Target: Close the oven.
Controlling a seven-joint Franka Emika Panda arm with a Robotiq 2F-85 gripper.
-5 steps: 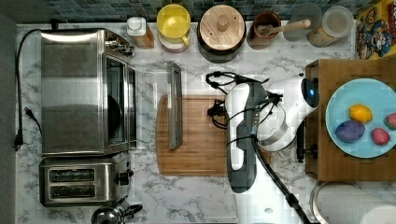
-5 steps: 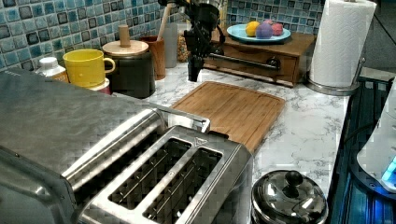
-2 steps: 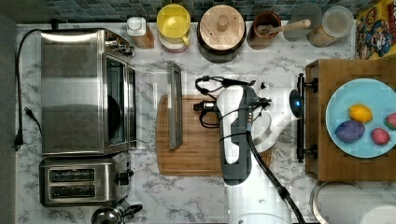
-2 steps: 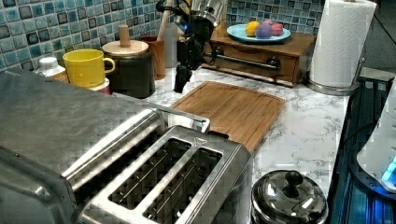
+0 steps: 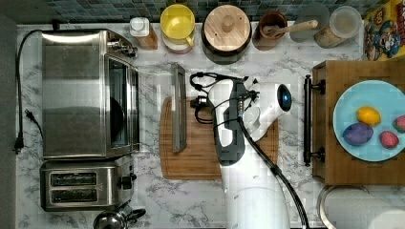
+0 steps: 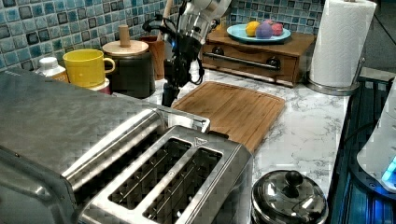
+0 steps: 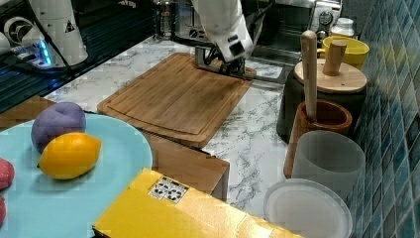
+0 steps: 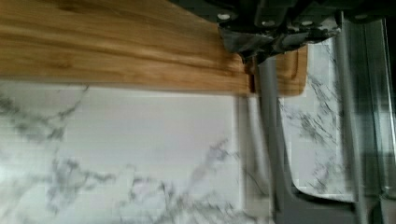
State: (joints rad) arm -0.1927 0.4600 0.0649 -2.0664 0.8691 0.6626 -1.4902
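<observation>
Top view: shows the oven (image 5: 86, 95) at the top view's left end of the worktop (image 5: 291, 59), open, with the door (image 5: 153, 81) dropped flat and reaching out over the marble toward the middle. Puts the handle (image 5: 179, 109) at the door's far edge, overlapping the top view's left edge of the board (image 5: 200, 157). Places the pincer (image 5: 200, 102) just beside that handle, on the board's side of it, low over the wood.

Left view: hangs the pincer (image 6: 169, 95) aslant, close above the door's outer edge. Fingers together, and no contact with the handle to be made out.

Judging by this, door not closed yet: approach nearly done, lift not begun. Remaining: get under or behind the handle, swing the door up on its hinge and press it shut against the oven's front.

Materials: brushed, boxy steel for the oven; clear glass in the door, letting the marble show through; a long, thin, rounded metal bar for the handle (image 8: 268, 140). Smooth veined stone underneath, ridged warm-grained wood beside it. Likely a slick, hard bar, so better pushed than pinched.
</observation>
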